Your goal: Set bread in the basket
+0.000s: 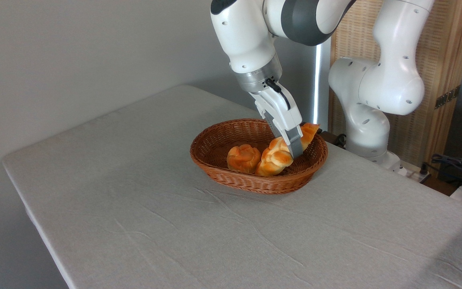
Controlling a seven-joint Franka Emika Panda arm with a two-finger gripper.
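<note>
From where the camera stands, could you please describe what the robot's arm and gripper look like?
The arm has glossy white rounded shells with dark grey joint bands and small dark screw holes. A silver metal ring sits at the wrist. The gripper is white with a black detail and slim grey fingers.

Bright, soft daylight, faint shadows, sharp

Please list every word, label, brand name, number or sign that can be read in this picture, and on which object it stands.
None: no readable text appears anywhere. The robot arm, the gripper, the braided bread, the round bun, the basket and the table cloth carry no visible writing.
</note>
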